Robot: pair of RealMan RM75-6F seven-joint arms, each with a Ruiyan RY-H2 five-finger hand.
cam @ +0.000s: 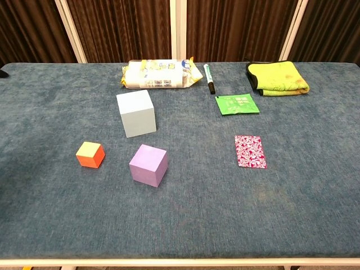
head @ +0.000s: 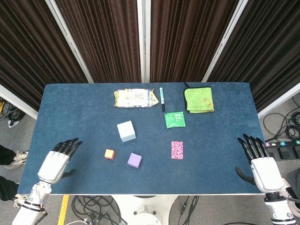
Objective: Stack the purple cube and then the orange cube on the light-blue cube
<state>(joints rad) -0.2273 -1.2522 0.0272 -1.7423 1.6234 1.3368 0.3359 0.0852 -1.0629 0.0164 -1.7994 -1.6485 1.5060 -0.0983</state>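
your left hand [head: 55, 161] hovers over the near-left edge of the blue cloth-covered table [head: 84, 108], fingers spread and holding nothing. your right hand [head: 258, 159] sits at the near-right edge, also spread with nothing in it — the chest view shows only a fingertip of the left hand.

the large light-blue cube [head: 126, 131] stands left of the table's centre, on the cloth with nothing on top. from it, the purple cube [head: 135, 160] lies at about 5 o'clock, near but apart, and the small orange cube [head: 109, 153] lies at about 7 o'clock. the two smaller cubes sit side by side with a gap between them, the orange one closer to your left hand. in the chest view the light-blue cube [cam: 136, 113] is behind, the purple cube [cam: 148, 165] in front and the orange cube [cam: 90, 154] to its left.

along the far edge — at 12 o'clock from the blue cube — lies a yellow-and-white snack packet [head: 135, 98], then a black-capped marker pen [head: 162, 98] and a folded lime-green cloth [head: 198, 99]. a green sachet [head: 175, 119] and a pink patterned card [head: 177, 150] lie right of centre.
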